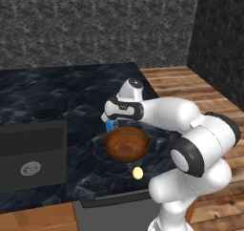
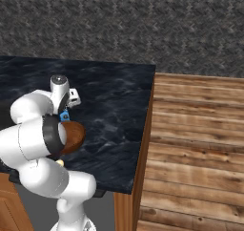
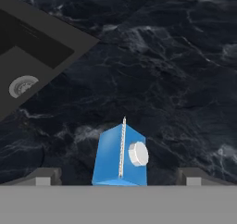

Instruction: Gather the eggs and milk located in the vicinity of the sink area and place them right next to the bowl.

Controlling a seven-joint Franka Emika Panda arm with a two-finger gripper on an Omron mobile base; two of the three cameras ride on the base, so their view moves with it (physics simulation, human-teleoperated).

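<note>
end effector (image 3: 119, 179): fingers spread wide, one tip each side of the milk carton, neither touching it. Nothing held; reads as a release.
milk carton (image 3: 119, 156): upright on the dark marble surface (image 3: 176, 70), gable seam and white cap facing the hand camera. In the left base view its blue corner (image 1: 111, 125) peeks out under the wrist, just behind the bowl rim. Placed there because the task wants it right next to the bowl; looks satisfied.
bowl (image 1: 127, 143): brown wooden, open side up, near the surface's front right. It is the reference point, so it sits put while items come to it.
egg (image 1: 137, 173): on the surface just in front of the bowl, close to the front edge. Counts as beside the bowl, I'd say.
sink (image 1: 32, 153): dark recessed basin with round drain, well to the left of the group.
risk: fingers flank the carton closely; a straight lift avoids tipping it into the bowl.
</note>
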